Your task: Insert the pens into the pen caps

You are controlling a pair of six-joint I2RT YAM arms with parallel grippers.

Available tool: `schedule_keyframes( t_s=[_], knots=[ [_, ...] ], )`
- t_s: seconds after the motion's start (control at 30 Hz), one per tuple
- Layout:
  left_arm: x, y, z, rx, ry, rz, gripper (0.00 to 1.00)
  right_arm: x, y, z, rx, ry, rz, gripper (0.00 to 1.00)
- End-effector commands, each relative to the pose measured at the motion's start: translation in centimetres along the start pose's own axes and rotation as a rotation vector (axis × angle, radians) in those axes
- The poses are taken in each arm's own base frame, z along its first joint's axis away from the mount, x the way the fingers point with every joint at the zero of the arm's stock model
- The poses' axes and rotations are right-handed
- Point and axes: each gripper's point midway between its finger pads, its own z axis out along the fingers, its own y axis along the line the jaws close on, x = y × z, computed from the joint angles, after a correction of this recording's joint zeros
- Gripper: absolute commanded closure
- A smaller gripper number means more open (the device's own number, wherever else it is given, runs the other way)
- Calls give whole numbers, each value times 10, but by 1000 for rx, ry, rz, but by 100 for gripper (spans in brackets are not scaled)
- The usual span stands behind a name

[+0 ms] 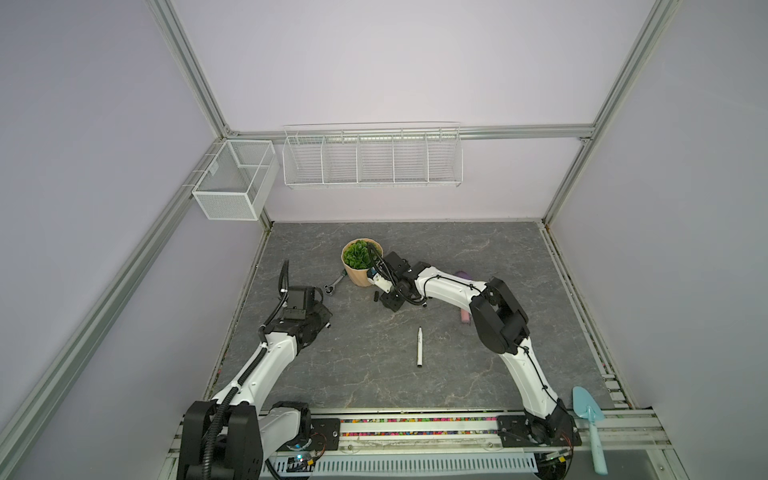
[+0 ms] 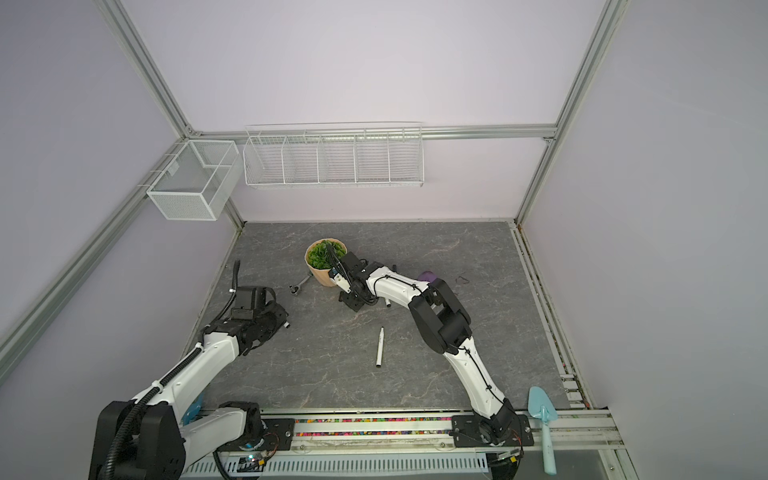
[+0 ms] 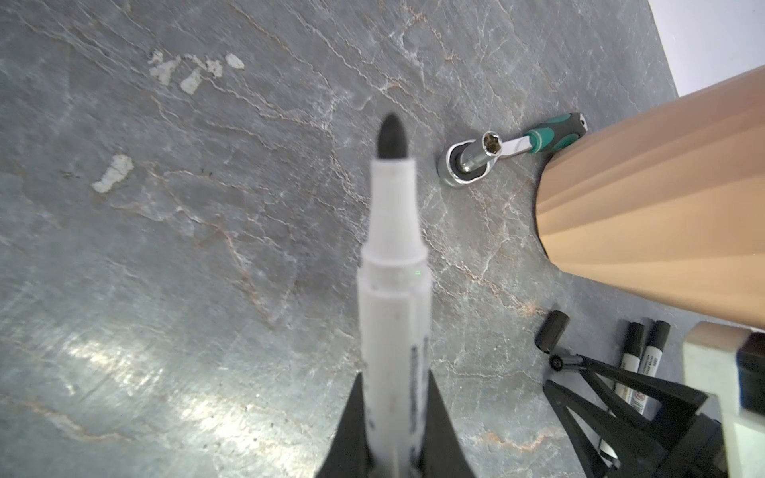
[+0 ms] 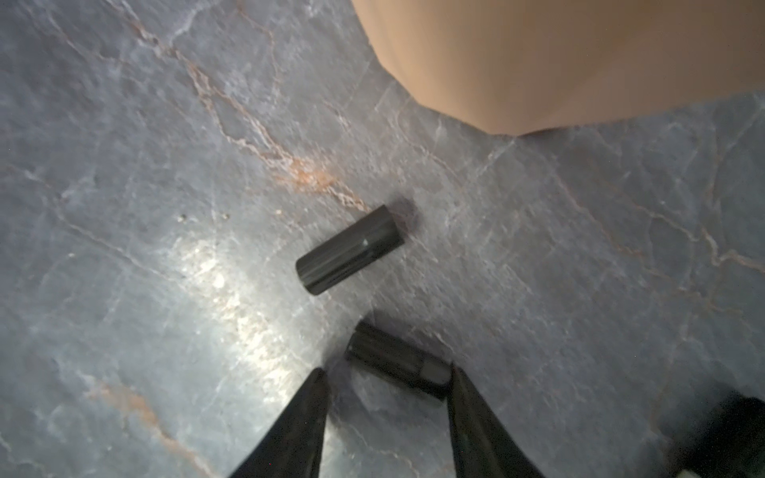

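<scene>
— Where is the left pincer (image 3: 393,385)?
— By the worktop's (image 1: 478,374) left edge, clenched on a pen (image 3: 393,269) with its dark tip bare. There is open stone all around it.
— And the right pincer (image 4: 387,370)?
— Low beside the tan pot (image 1: 360,276), toward the far edge. Its jaws are parted around a black cap (image 4: 397,360); one finger touches it and the other stands clear. A second cap (image 4: 350,250) lies just beyond.
— Is it tight there?
— Yes. A wrench (image 1: 336,284) lies at the pot's left and two more pens (image 3: 631,360) lie by the pincer. The near half is wide open around one loose pen (image 1: 419,347).
</scene>
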Motion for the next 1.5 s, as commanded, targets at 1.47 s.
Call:
schedule_keyframes(
  t_s=[1.47],
  knots=[
    [-5,-10,3,9,0,0,100,-2,-10,37,-78,55,-87,47]
  ],
)
